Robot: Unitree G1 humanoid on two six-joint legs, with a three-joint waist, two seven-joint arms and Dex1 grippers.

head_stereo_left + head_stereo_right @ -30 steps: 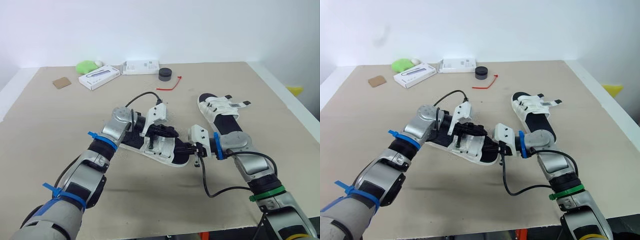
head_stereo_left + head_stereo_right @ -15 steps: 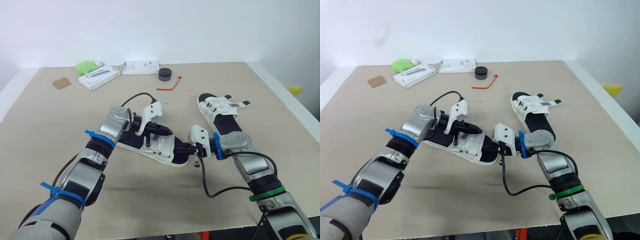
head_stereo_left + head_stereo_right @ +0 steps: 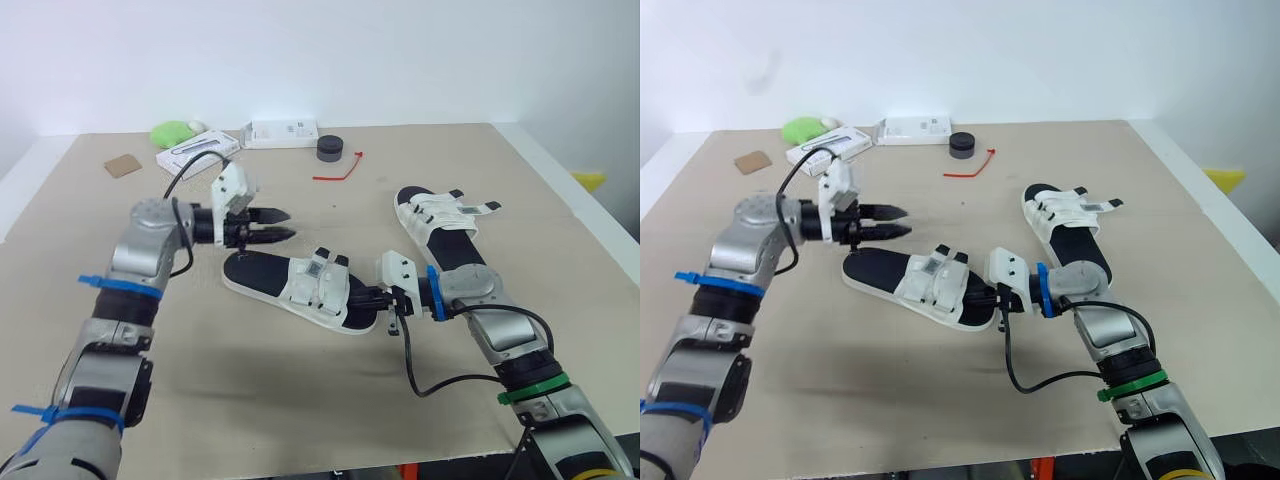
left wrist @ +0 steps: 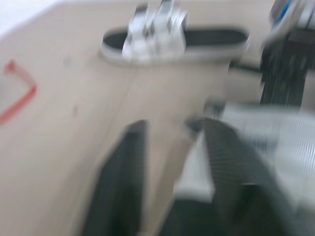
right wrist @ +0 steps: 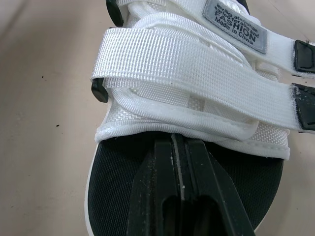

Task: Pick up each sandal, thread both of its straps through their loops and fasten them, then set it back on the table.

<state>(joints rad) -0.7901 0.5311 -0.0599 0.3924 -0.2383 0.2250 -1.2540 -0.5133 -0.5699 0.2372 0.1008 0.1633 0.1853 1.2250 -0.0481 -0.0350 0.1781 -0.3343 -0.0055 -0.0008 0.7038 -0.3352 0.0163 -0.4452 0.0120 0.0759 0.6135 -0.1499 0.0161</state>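
Left eye view: the near sandal [image 3: 300, 287] lies flat on the table [image 3: 450, 150], both straps across it. The right gripper [image 3: 362, 296] is at its near end; the right wrist view has its fingers [image 5: 162, 167] pressed together on the black footbed, just short of the white straps. The left gripper [image 3: 272, 224] hangs above the table beside the sandal's far end, apart from it, fingers spread and empty. A second sandal [image 3: 440, 225] lies to the right.

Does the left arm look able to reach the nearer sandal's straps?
Probably yes: the left end effector hovers open beside the nearer sandal, nothing between; the right end effector sits at its other end.
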